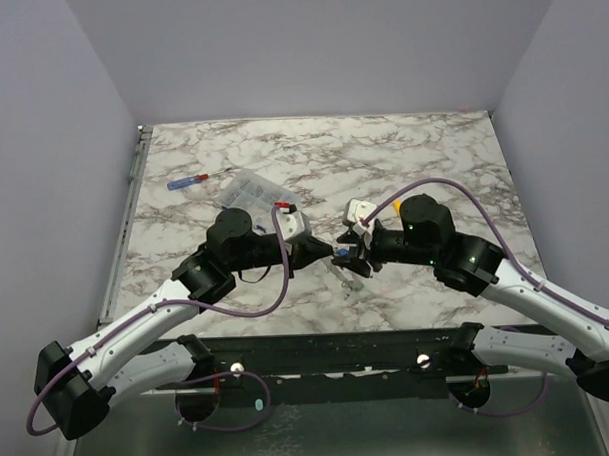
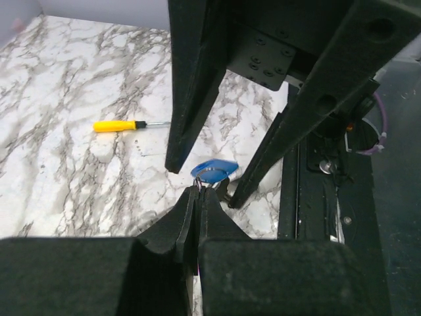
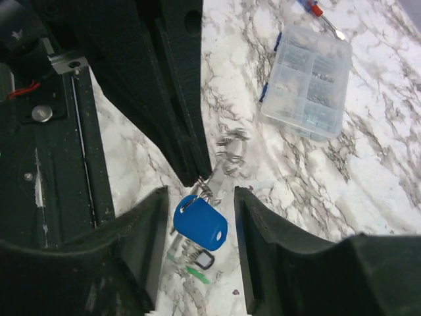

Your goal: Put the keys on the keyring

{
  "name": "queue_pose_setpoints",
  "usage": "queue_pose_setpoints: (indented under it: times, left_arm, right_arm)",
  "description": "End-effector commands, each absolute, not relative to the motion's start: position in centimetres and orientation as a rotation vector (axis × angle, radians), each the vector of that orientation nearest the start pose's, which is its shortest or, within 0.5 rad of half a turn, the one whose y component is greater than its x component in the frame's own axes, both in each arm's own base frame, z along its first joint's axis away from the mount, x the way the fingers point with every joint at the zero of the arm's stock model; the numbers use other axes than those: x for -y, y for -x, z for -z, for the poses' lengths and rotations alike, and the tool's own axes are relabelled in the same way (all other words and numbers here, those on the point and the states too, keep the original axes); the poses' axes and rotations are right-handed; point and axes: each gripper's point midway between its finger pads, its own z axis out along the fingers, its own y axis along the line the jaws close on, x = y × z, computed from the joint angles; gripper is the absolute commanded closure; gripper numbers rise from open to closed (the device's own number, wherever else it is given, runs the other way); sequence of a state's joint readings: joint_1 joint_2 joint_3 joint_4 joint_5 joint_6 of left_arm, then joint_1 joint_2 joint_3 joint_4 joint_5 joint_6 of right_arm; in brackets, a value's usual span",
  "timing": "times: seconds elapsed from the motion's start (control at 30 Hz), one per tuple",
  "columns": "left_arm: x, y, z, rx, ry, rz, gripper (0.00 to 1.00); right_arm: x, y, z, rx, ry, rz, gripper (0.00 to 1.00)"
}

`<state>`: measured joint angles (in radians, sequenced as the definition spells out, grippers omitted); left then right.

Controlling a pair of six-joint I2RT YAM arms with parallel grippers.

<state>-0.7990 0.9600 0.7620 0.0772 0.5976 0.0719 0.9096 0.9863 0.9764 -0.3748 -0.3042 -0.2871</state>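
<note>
Left jaws pinching dangling blue key (image 3: pixel 200 222), right jaws apart

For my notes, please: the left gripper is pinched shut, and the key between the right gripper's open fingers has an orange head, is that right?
Not quite: the key is blue-headed, not orange, as the right wrist view shows. The left gripper is shut and the right gripper open.
</note>
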Motion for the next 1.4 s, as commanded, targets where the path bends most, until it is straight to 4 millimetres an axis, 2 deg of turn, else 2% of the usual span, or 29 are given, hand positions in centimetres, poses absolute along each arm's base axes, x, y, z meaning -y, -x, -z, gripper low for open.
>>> queue_pose_setpoints:
  times: [0.0, 0.07, 0.27, 0.4, 0.53, 0.63, 0.8, 0.9, 1.07, 1.2, 1.3, 1.37]
  left_arm:
    - [29.8, -18.1, -29.4, -1.321, -1.076, 0.947, 1.00]
    - [29.6, -18.5, -29.6, -1.325, -1.053, 0.931, 1.00]
    - [28.9, -19.7, -31.1, -1.321, -0.946, 0.916, 1.00]
    - [28.2, -20.7, -32.2, -1.321, -0.840, 0.908, 1.00]
    - [27.6, -21.5, -32.8, -1.320, -0.764, 0.888, 1.00]
    - [27.4, -22.0, -32.8, -1.335, -0.727, 0.876, 1.00]
    - [27.6, -22.4, -32.2, -1.360, -0.718, 0.870, 1.00]
    - [27.5, -22.6, -32.1, -1.366, -0.709, 0.862, 1.00]
    - [27.3, -22.8, -32.0, -1.375, -0.707, 0.846, 1.00]
    - [27.2, -22.8, -31.9, -1.376, -0.711, 0.841, 1.00]
    - [27.2, -22.7, -32.0, -1.375, -0.711, 0.840, 1.00]
    - [27.2, -22.7, -32.0, -1.375, -0.711, 0.838, 1.00]
  right_arm:
    - [-29.1, -17.4, -28.5, -1.469, 1.211, -0.715, 0.44]
    - [-28.5, -17.9, -29.1, -1.473, 1.153, -0.692, 0.39]
    - [-26.0, -19.0, -33.0, -1.414, 0.890, -0.653, 0.37]
    - [-25.5, -19.1, -33.9, -1.424, 0.785, -0.694, 0.37]
    - [-26.6, -19.1, -33.8, -1.468, 0.688, -0.802, 0.37]
    - [-27.7, -19.0, -33.5, -1.476, 0.686, -0.862, 0.37]
    - [-28.7, -20.8, -33.4, -1.514, 0.678, -0.806, 0.36]
    - [-29.2, -21.6, -33.7, -1.523, 0.681, -0.780, 0.41]
    - [-30.5, -22.3, -33.1, -1.564, 0.714, -0.772, 0.43]
    - [-30.7, -22.8, -33.5, -1.556, 0.695, -0.766, 0.47]
    - [-30.9, -22.9, -33.6, -1.556, 0.696, -0.765, 0.53]
    - [-31.0, -23.1, -33.5, -1.568, 0.704, -0.757, 0.61]
